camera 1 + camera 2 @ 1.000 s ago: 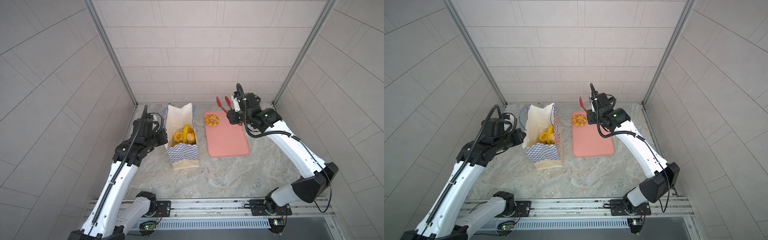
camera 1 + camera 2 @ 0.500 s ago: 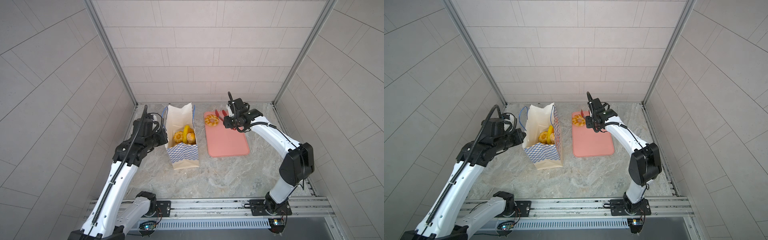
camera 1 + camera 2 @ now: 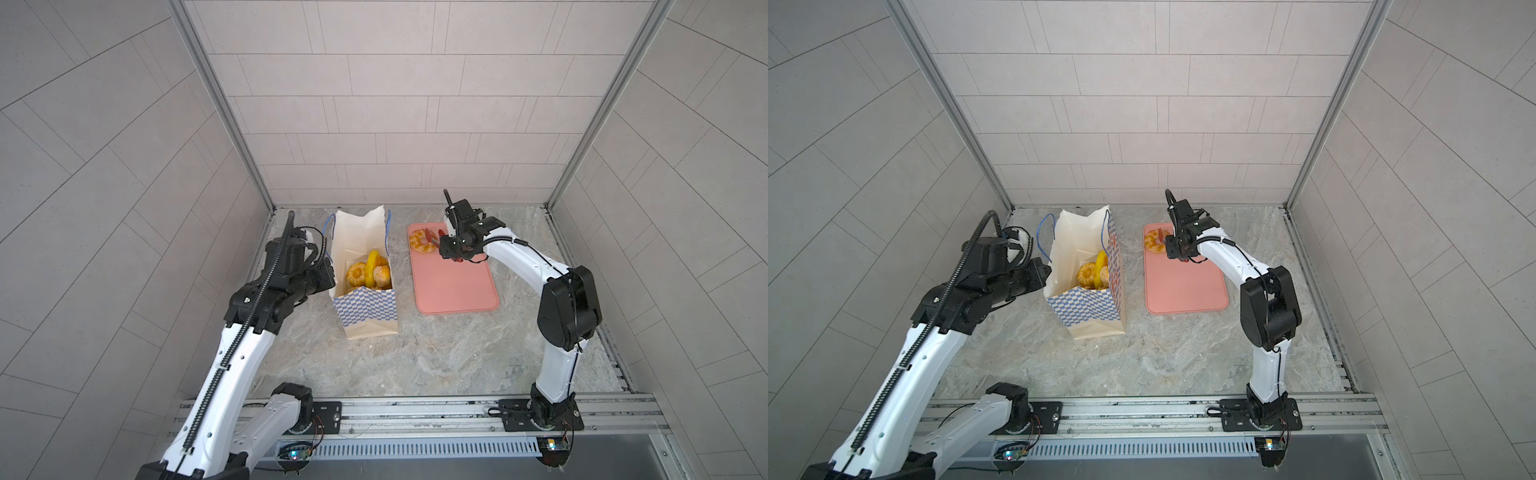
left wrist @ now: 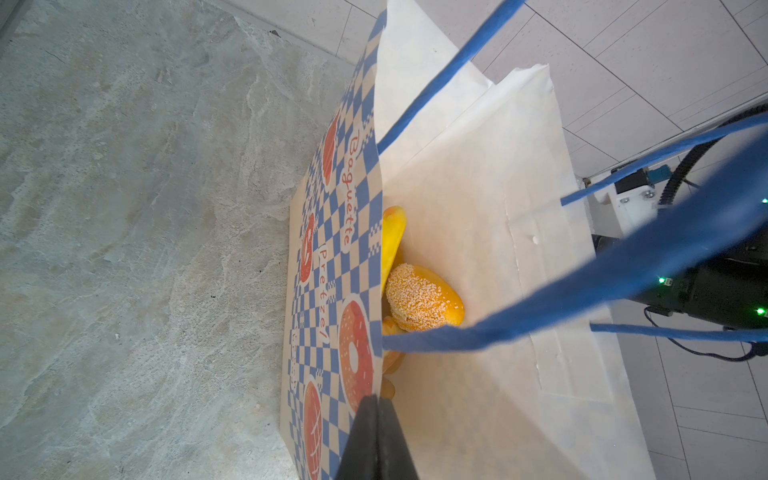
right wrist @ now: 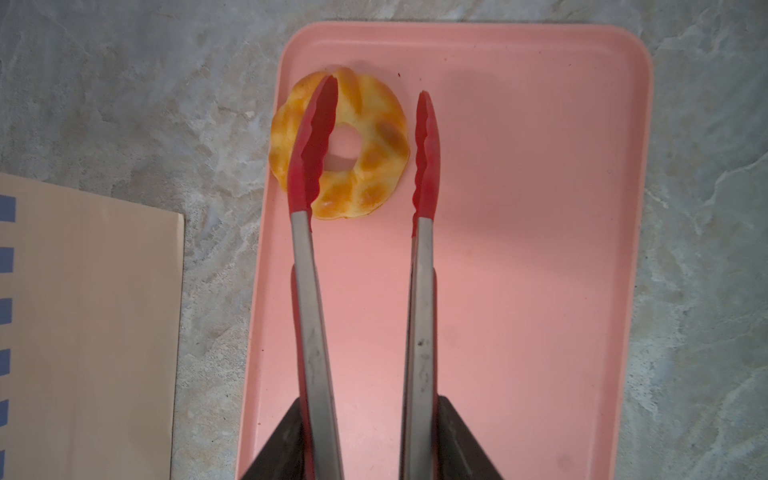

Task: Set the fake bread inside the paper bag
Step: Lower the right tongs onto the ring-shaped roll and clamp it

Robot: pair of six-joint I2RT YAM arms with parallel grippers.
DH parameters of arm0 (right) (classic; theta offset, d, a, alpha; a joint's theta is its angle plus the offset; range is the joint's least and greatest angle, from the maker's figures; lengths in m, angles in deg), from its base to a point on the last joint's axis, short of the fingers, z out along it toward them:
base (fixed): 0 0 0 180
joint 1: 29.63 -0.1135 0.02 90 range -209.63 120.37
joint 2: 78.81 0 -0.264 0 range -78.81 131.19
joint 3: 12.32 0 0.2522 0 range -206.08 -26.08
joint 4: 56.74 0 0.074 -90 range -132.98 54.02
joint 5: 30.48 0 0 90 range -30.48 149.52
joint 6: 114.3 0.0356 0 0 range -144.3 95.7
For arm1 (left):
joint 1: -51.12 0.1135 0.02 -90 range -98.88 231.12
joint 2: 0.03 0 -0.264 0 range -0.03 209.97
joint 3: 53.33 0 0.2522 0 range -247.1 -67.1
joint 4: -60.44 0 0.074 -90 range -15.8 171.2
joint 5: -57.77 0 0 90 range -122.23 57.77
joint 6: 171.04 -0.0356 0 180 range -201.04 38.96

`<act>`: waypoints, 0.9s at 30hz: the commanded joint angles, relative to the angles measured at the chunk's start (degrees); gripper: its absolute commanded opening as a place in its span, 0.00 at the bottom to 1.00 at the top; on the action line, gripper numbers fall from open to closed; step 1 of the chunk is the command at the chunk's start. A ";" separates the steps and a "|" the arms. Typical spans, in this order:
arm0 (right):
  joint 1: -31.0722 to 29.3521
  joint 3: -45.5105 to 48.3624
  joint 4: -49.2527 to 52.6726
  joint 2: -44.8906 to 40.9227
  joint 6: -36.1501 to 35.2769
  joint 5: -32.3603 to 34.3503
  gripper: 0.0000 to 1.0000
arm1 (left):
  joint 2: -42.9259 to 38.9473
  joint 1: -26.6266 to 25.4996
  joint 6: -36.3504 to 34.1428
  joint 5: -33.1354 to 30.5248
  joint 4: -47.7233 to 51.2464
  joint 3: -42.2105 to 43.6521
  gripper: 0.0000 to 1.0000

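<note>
The left gripper (image 4: 376, 415) has its jaws pressed together on the left rim of the paper bag (image 3: 365, 307). The bag stands upright, left of the pink tray (image 3: 457, 286), with fake bread (image 3: 370, 272) inside. The right gripper (image 5: 368, 436) clamps the tongs (image 5: 422, 291). Their red tips are spread at the ring doughnut (image 5: 374, 166) on the tray's far-left corner, one tip over the ring and one just beside it.

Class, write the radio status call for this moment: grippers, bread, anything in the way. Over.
Left gripper shut on paper bag rim. Right gripper shut on tongs, tips open over ring doughnut on pink tray. Other bread in bag. Nothing in the way.
</note>
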 commanded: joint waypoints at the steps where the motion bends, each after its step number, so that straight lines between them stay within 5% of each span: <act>1: 0.16 -1.62 -0.04 0.97 0.71 1.27 0.46 | -1.14 -0.01 -0.53 -0.69 0.04 0.22 0.05; 16: 0.24 -6.15 4.19 7.28 -0.32 1.13 0.46 | -0.80 -0.03 -0.61 -0.93 -0.05 0.36 0.05; 27: 0.42 -5.13 4.06 6.51 0.25 2.96 0.33 | -0.85 -0.03 -0.56 -1.00 -0.10 0.58 0.05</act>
